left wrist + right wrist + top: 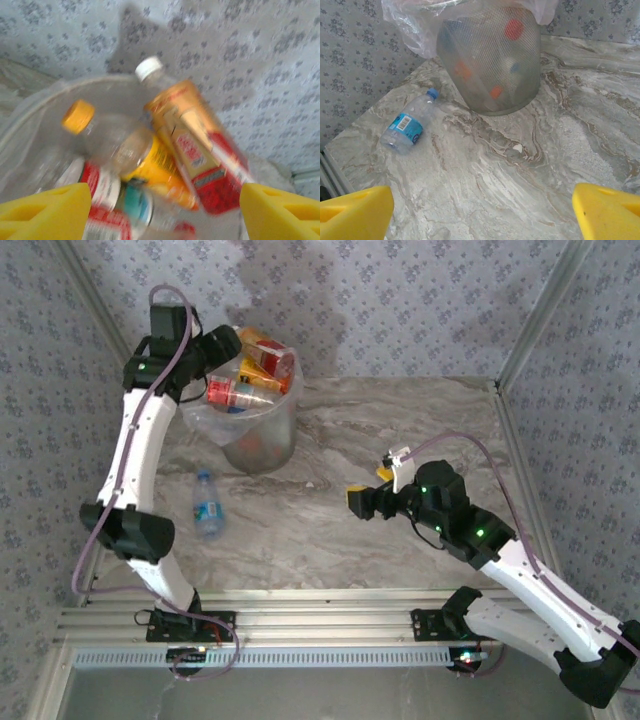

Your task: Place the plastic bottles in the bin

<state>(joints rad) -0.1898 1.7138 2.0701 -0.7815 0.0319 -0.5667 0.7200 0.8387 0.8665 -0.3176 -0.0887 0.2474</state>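
The bin stands at the back left of the table, piled with several plastic bottles. My left gripper hovers at its left rim, open. In the left wrist view the yellow fingers stand wide apart with nothing gripped. Beyond them a gold-and-red labelled bottle with a white cap lies blurred on top of the pile, beside a clear bottle with a yellow cap. One clear bottle with a blue label lies on the table in front of the bin. My right gripper hangs open over the table's middle.
The marble table is enclosed by patterned walls at the back and sides, with metal frame posts at the corners. A clear bag liner drapes over the bin's rim. A metal rail runs along the near edge.
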